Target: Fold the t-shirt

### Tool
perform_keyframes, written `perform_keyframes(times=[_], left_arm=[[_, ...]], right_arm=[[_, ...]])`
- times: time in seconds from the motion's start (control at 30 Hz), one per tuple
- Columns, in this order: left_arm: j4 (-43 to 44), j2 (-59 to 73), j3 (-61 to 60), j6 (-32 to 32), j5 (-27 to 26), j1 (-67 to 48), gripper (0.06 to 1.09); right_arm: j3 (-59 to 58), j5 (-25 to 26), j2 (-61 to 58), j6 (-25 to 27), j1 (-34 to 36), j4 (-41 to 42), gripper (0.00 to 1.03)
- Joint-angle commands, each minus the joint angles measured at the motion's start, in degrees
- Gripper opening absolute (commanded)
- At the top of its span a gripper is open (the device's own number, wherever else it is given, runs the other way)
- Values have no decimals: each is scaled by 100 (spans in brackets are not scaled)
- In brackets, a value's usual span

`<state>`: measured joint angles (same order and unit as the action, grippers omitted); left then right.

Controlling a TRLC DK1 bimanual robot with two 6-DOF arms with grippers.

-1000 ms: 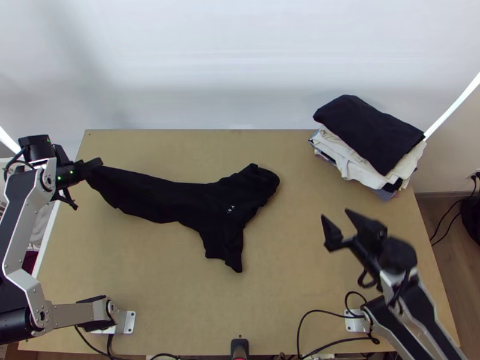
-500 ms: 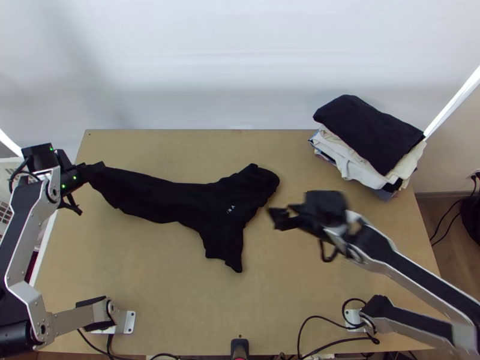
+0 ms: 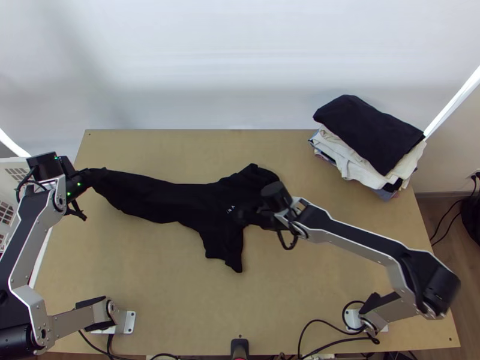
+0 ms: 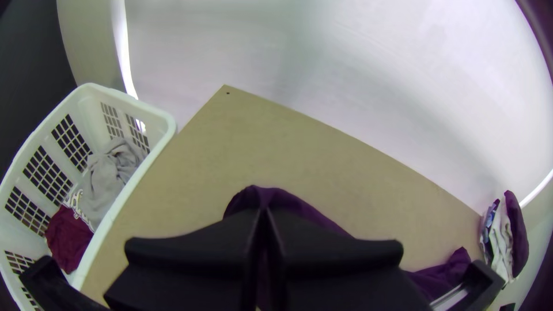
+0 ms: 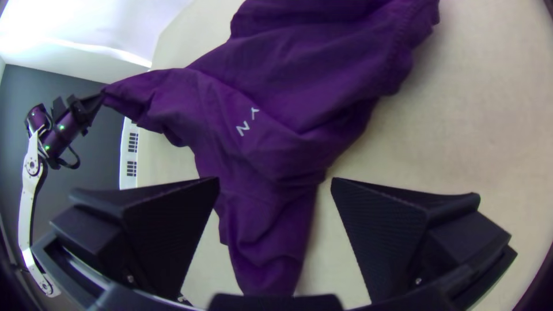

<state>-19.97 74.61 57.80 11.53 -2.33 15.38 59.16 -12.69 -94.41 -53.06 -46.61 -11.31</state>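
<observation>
Take the table's (image 3: 150,288) middle as your dial, twelve at the far edge. Nearest you, the dark t-shirt (image 3: 162,198) drops a narrow near flap (image 3: 225,255) towards six o'clock. Your right gripper (image 5: 275,181) is over the shirt just above the dial's centre, fingers spread wide, nothing between them. The rest of the shirt lies bunched and creased, one lobe towards twelve, the other end drawn out to ten.

There your left gripper (image 4: 265,216) is closed on a gathered end of the cloth. Expect light, limp fabric: it won't break, but it will crumple rather than hold a shape, and a shallow pinch may slip. I'd have you take the right-hand grip on a hem or corner, a good bite of the edge, then draw it out flat before any fold.

Past the edge by ten stands your white slatted basket (image 4: 164,124), holding a grey cloth (image 4: 109,178) and a maroon cloth (image 4: 68,236), both crumpled. Farther off, at one to two, there's a pile of folded clothes (image 3: 369,135), a dark piece on top.
</observation>
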Motion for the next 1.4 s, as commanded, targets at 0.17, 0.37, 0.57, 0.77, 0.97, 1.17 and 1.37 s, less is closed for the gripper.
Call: perform_keyframes(times=[0.17, 0.37, 0.57, 0.77, 0.97, 1.17, 1.37], left_arm=[[221, 177, -58, -169, -31, -26, 9], [292, 291, -50, -186, -31, 0, 9], [309, 309, -50, -195, -31, -8, 9], [309, 309, -32, -239, -31, 27, 9], [300, 124, 38, -204, -31, 97, 9], [318, -597, 311, -10, -31, 211, 9], [432, -1300, 662, 315, 4, 247, 9]], right_arm=[[465, -243, -447, -469, -331, -319, 87], [623, -296, -605, -627, -437, -433, 69], [703, -296, -921, -574, -393, -372, 50], [720, -296, -1009, -627, -314, -275, 21], [799, -76, -719, -442, -173, -258, 3], [764, 1040, 485, 595, -217, 191, 3], [817, 1462, 1302, 1966, -270, 437, 3]])
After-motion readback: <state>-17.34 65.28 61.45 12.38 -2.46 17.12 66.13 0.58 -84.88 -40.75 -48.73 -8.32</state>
